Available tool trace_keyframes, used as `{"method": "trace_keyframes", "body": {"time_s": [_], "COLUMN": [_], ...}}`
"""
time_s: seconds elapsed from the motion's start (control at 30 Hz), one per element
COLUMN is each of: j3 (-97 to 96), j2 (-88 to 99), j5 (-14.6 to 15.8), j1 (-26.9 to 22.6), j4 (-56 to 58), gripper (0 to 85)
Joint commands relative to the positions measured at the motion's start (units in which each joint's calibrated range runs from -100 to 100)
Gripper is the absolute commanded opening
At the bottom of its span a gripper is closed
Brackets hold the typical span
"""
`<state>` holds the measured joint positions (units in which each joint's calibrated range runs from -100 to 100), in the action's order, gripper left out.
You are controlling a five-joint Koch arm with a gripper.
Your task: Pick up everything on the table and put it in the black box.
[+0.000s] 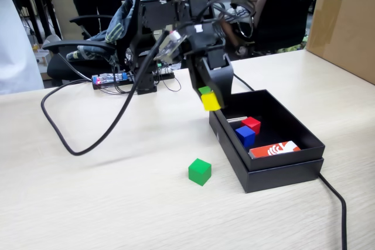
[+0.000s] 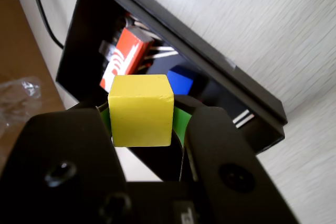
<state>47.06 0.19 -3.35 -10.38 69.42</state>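
End effector clamped on yellow cube, raised at box's far-left corner.

Fixed view, near to far: green cube (image 1: 200, 171) lies alone on the tabletop (image 1: 88, 203), lower centre. Right of it, the box (image 1: 281, 171) holds a card (image 1: 274, 149), blue cube (image 1: 245, 136) and red cube (image 1: 251, 124). Above the box's left rim, centre frame, the end effector (image 1: 209, 99) grips the yellow cube (image 1: 211, 102) clear of the tabletop. A carton (image 1: 345, 21) stands upper right.

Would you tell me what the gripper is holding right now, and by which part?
The gripper holds the yellow cube, pinched by two opposite side faces between its fingers, in the air at the black box's left rim.
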Motion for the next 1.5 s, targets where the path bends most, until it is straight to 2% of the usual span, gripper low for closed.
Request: {"method": "trace_keyframes", "body": {"time_s": [0.0,0.2,0.43,0.47,0.5,0.53,0.73,0.93,1.23,1.37,1.47], "j3": [6.53,8.88,5.26,4.53,3.90,3.53,1.81,4.44,7.07,8.97,10.97], "j2": [-2.09,-17.46,-21.48,-21.25,-21.14,-20.79,-14.94,-1.51,1.01,-9.09,-16.43], "j5": [2.20,4.49,5.37,5.37,5.32,5.32,5.08,5.03,-1.47,-4.69,-5.27], "j1": [-4.20,-6.94,-7.72,-7.72,-7.72,-7.72,-6.79,-3.76,5.37,8.64,9.38], "j4": [0.00,0.00,0.00,0.17,1.73,2.51,3.20,3.03,3.03,2.94,2.85], "gripper": [11.4,11.8,12.5,15.6,27.9,30.3,42.8,44.3,44.1,44.1,44.1]}}
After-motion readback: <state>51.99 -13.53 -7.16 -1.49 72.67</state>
